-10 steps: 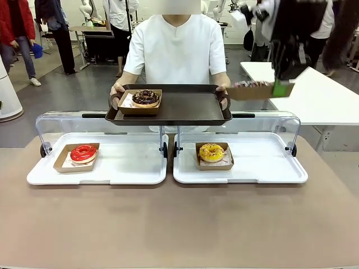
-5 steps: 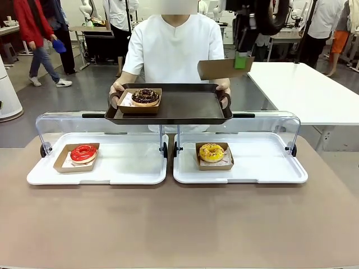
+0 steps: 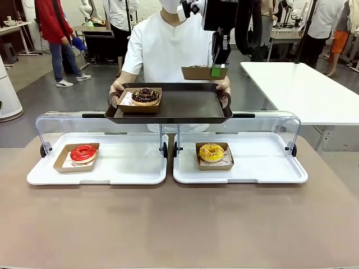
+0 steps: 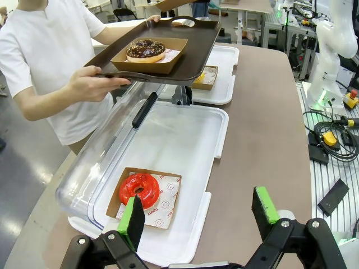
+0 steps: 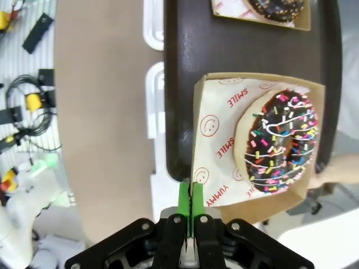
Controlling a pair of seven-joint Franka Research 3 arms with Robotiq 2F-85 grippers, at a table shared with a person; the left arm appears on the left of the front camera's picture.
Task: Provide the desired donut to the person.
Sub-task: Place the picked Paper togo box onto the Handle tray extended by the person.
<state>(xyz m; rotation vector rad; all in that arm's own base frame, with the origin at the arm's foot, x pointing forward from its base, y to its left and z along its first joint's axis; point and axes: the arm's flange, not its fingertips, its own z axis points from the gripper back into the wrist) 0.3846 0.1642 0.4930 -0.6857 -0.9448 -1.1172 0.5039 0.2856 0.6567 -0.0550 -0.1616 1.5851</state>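
White lidded trays (image 3: 112, 168) sit side by side on the brown desk (image 3: 179, 224), the left one holding a red-glazed donut (image 3: 83, 152) in a cardboard box, the right one a yellow donut (image 3: 211, 151) in its own box. Beyond them, the person (image 3: 174, 45) holds a dark serving tray (image 3: 185, 106) carrying a boxed chocolate donut (image 3: 146, 96). Over its far right corner, the right gripper (image 5: 190, 204) has its jaws clamped on the edge of a cardboard box (image 5: 224, 185) containing a sprinkled chocolate donut (image 5: 277, 143); the left gripper (image 4: 199, 216) hangs with jaws spread, empty.

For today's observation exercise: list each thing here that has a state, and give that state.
Left hand: open, holding nothing.
Right hand: shut on the sprinkle donut's box, above the dark tray.
Dark tray: held level by the person.
Clear lids: swung open.
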